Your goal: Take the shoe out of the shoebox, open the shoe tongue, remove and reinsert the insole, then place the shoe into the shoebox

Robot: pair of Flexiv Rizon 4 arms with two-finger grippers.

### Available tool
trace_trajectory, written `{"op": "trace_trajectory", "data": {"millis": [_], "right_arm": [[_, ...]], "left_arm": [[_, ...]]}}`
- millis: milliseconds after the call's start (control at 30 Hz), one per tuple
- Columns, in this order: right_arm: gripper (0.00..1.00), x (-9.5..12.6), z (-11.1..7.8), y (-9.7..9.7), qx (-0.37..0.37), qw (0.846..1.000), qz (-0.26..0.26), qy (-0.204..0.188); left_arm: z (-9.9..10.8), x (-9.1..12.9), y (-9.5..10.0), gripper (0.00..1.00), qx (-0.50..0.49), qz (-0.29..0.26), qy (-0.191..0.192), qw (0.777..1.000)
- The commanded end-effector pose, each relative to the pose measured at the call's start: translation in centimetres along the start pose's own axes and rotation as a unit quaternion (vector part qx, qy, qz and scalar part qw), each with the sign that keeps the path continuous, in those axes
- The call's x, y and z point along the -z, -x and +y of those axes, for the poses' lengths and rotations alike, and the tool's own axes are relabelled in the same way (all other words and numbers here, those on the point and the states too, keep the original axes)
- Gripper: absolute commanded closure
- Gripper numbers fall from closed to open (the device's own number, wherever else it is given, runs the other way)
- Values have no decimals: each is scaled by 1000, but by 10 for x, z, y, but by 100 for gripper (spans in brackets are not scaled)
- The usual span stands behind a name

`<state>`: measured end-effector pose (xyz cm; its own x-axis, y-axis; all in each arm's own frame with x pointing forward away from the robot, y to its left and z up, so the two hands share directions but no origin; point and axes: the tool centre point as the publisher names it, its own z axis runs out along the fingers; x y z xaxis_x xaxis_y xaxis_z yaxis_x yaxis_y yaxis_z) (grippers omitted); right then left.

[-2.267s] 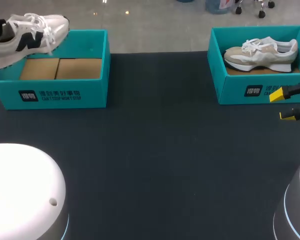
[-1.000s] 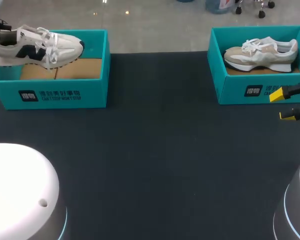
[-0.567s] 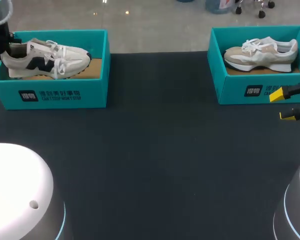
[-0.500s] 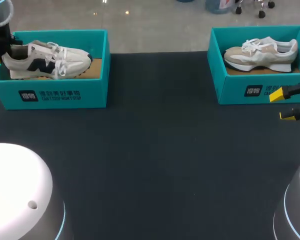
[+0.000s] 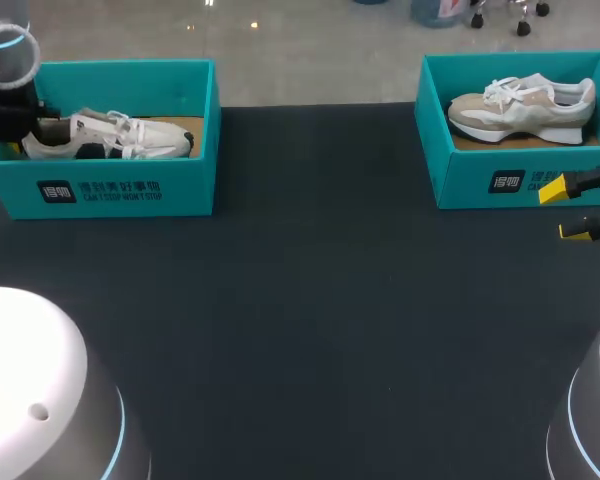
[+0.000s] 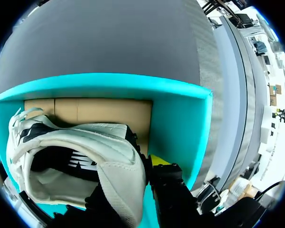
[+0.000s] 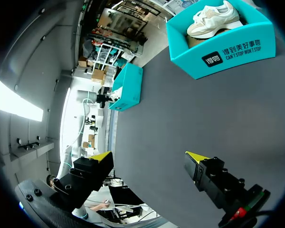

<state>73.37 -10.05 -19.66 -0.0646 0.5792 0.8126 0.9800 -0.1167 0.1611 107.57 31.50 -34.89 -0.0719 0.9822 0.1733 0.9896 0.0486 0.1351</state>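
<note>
The left shoebox holds a white shoe, heel clamped by the left pincer. The right shoebox holds a beige shoe; the right pincer gapes wide.

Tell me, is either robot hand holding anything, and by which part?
The left hand grips the white shoe by its heel, in the shoebox; the right hand holds nothing.
</note>
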Motion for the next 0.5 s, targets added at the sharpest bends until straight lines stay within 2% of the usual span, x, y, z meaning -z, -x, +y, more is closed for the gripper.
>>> {"op": "trace_trajectory", "data": {"millis": [33, 300, 333, 367, 500], "right_arm": [[0, 0, -1, -1, -1, 1000, -2, 0], [0, 0, -1, -1, -1, 1000, -2, 0], [0, 0, -1, -1, -1, 1000, -2, 0], [0, 0, -1, -1, -1, 1000, -2, 0], [0, 0, -1, -1, -1, 1000, -2, 0]], "left_arm": [[4, -15, 7, 100, 0, 4, -9, 1000], [-1, -29, 15, 100, -5, 16, -32, 999], [-2, -29, 16, 93, -6, 15, -35, 999], [-3, -29, 16, 64, -7, 15, -36, 999], [-7, -27, 18, 13, -11, 12, -40, 999]]}}
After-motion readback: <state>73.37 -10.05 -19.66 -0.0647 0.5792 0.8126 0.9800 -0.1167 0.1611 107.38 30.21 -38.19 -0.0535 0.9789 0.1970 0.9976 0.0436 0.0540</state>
